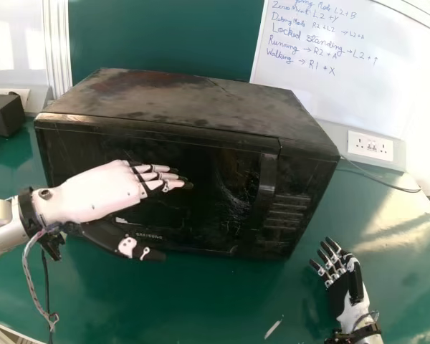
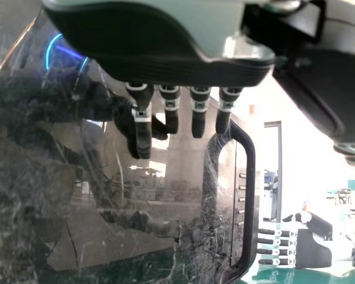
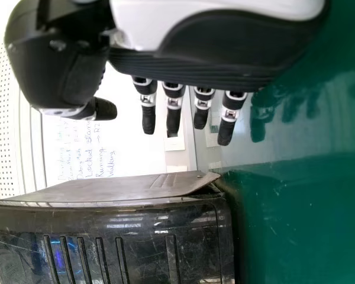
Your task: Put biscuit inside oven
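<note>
Left hand (image 1: pixel 104 191) kinda spread at the oven (image 1: pixel 193 107) front, right hand (image 1: pixel 338 290) too over shiny green table (image 1: pixel 201 301), whiteboard (image 1: pixel 373 86) behind

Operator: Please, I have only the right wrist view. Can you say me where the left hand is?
Observer: In the head view, the left hand is in front of the oven door.
Operator: Thank you. Is it holding the handle?
Observer: No. The handle stands clear of its fingertips, farther to the robot's right.
Operator: And the door, please, is it opened?
Observer: It looks shut; in the head view its front lies level with the button panel.
</note>
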Robot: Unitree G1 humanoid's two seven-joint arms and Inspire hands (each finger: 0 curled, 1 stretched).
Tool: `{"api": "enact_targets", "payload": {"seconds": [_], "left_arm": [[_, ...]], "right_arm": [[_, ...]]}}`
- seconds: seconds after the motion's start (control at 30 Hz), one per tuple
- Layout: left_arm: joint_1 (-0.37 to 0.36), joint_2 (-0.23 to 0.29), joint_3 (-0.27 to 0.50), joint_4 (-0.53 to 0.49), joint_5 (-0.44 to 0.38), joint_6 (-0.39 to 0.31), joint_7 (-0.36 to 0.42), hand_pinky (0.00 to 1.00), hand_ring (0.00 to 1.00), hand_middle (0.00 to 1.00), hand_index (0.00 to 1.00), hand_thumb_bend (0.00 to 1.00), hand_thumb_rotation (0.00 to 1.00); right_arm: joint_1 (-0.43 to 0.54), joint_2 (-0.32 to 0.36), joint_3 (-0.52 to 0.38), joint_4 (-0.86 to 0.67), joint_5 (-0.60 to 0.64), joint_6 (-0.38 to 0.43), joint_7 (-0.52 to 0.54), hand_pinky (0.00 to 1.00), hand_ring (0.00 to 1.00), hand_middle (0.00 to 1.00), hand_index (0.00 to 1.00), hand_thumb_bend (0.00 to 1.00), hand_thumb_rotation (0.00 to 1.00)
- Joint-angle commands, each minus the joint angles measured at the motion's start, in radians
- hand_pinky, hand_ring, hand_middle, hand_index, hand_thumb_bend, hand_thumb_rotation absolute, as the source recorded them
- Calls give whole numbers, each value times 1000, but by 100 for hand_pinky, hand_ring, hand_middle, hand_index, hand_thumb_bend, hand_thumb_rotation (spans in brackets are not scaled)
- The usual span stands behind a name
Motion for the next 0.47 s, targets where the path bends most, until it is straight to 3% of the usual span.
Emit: {"api": "enact_targets", "payload": {"seconds": [0.0,0.17,0.3,0.43], "left_arm": [[-22,-9,-31,41,48,39,-9,100,100,100,100,89,88],[-38,-11,-46,48,66,62,-7,100,100,100,100,89,89],[-47,-22,-52,75,67,53,14,100,100,100,100,88,89],[-61,-26,-60,98,78,45,29,100,100,100,100,87,89]], "right_arm": [[30,18,14,22,-16,29,-4,91,95,99,95,51,44],[34,18,17,20,-21,28,-4,90,94,97,94,72,60],[33,20,15,20,-18,28,-3,88,94,97,93,77,69],[30,18,16,25,-20,29,1,86,92,96,94,78,70]]}}
